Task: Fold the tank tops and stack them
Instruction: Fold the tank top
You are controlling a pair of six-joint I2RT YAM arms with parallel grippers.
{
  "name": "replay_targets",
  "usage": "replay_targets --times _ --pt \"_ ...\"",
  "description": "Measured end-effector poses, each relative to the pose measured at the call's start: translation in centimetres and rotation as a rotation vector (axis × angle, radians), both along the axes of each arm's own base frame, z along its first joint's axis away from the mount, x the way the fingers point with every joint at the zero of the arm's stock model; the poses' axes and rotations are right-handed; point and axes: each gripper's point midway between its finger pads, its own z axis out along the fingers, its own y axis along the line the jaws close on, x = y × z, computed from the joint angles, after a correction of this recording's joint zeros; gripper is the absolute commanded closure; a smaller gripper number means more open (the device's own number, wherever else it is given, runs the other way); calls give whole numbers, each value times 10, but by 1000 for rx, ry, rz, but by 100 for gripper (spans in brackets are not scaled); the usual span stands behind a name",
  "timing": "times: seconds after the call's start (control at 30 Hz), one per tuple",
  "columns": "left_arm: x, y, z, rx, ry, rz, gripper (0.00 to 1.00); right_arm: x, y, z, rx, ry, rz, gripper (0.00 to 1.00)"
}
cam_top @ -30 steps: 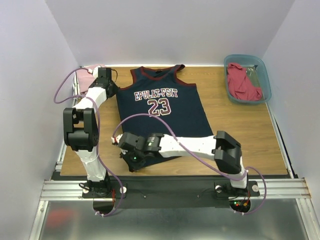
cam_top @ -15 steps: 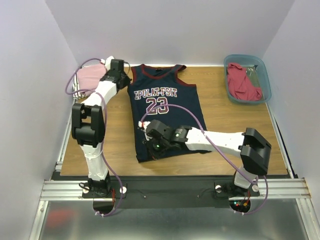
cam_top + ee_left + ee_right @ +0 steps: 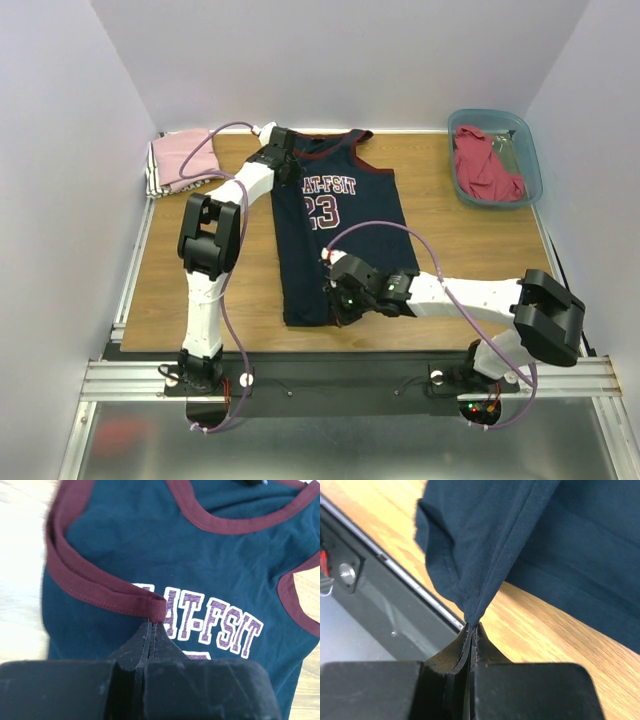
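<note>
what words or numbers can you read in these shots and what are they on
"AT-FSIT": across the chest of the navy jersey; its first letters are hidden under the folded-over side.
"23": white-outlined maroon number below that lettering, on the same jersey.
Nothing else is readable; no print shows on the teal bin.

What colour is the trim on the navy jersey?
The trim is maroon, clearest in the left wrist view.

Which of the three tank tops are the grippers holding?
The navy jersey with the white-outlined maroon 23: the left gripper pinches its maroon trim, the right gripper its lower edge. The pink top lies untouched; the red top sits in the teal bin.
</note>
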Motion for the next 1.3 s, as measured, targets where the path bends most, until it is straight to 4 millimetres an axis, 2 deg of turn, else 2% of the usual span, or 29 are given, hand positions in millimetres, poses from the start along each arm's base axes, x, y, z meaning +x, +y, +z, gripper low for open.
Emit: replay_targets --times 0.27,0.4,0.5,0.53,0.63,0.73,0.83,0.9,1.0,1.03,1.1,1.17,1.23,1.3 --pt "2 -25 -6 1 -2 -37 100 0 -21 -27 -41 9 -83 100" --pt "2 -29 -20 6 19 -45 100 1 -29 -33 -56 -1 -121 99" --pt "1 -31 -33 9 39 -58 81 4 -33 -34 -62 -11 -153 88" --pt "0 -32 -37 11 45 -67 69 7 -34 -32 -60 -21 -167 80" --pt "2 -37 -35 -4 35 -91 58 13 -35 -23 -38 -48 -202 62" --pt "7 -44 -27 -24 -1 -121 55 19 -35 -9 -4 -78 -235 52" --pt "8 -50 -12 -43 -34 -152 54 23 -36 4 31 -107 -260 49" --pt "7 -51 8 -53 -66 -164 54 26 -38 11 36 -124 -274 49" --pt "0 -43 49 -72 -127 -158 58 30 -39 16 19 -141 -287 50" --pt "-2 -39 65 -81 -152 -153 63 32 -38 20 12 -153 -291 50" --pt "-9 -25 91 -105 -198 -129 66 35 -34 27 2 -172 -289 50" --pt "-17 -2 108 -117 -222 -92 72 44 -18 40 11 -205 -283 50" --pt "-18 21 116 -121 -237 -54 75 53 -8 47 8 -237 -283 49" --pt "-16 40 103 -113 -224 -21 78 66 1 52 -13 -282 -290 49"
